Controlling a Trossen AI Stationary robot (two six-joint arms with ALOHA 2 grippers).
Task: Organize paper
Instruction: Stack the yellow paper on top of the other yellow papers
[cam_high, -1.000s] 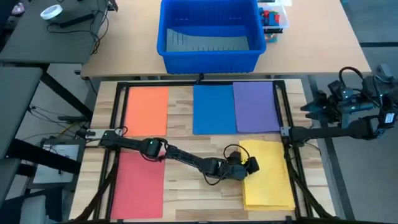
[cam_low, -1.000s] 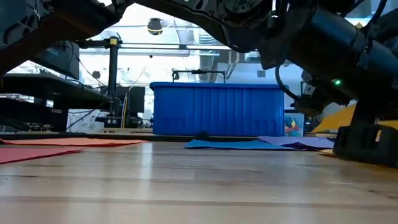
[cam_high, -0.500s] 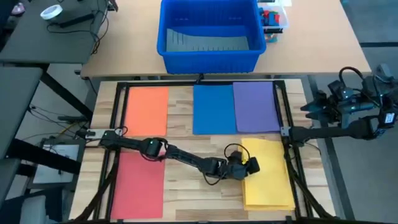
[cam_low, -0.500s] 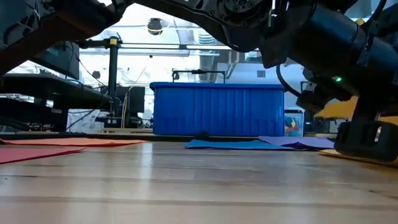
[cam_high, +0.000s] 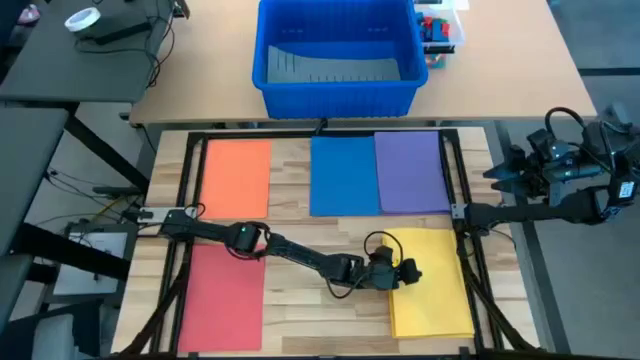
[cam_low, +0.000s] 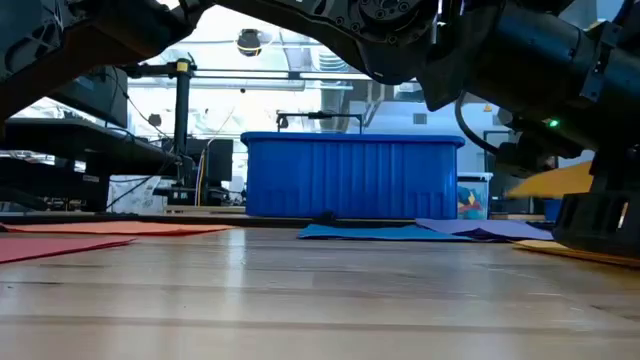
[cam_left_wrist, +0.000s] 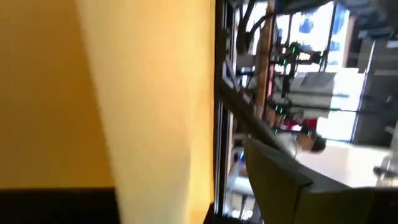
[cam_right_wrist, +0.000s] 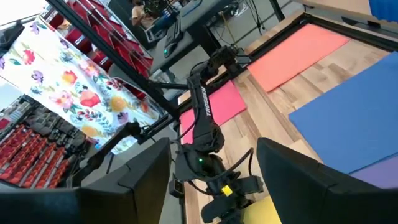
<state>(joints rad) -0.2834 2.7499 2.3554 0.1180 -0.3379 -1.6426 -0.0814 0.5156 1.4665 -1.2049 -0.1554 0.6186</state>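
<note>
Reaching across the front of the table, the left gripper (cam_high: 403, 272) sits at the inner long edge of the yellow sheet (cam_high: 435, 285), low on the table surface. In the low view that edge appears raised off the wood beside the gripper, so the step in hand is judged to be picking up the yellow sheet by its edge. Whether the left fingers are apart or clamped on the paper cannot be told from any view.

The right gripper (cam_right_wrist: 211, 180) waits off the table's right side, its fingers spread apart and empty.

Sheet positions:
- orange sheet (cam_high: 237, 176): rear left
- blue sheet (cam_high: 343, 175): rear centre, its edge touching or slightly overlapped by the purple sheet (cam_high: 411, 172)
- red sheet (cam_high: 222, 298): front left
- yellow sheet: front right, apart from the others

All the sheets lie with the long axis running front to rear, short edges toward the blue bin (cam_high: 337, 52) behind the table.

The next move calls for a confirmed hold on the yellow edge, then straightening it on the yellow paper beneath, keeping the thin sheet from folding or dragging
</note>
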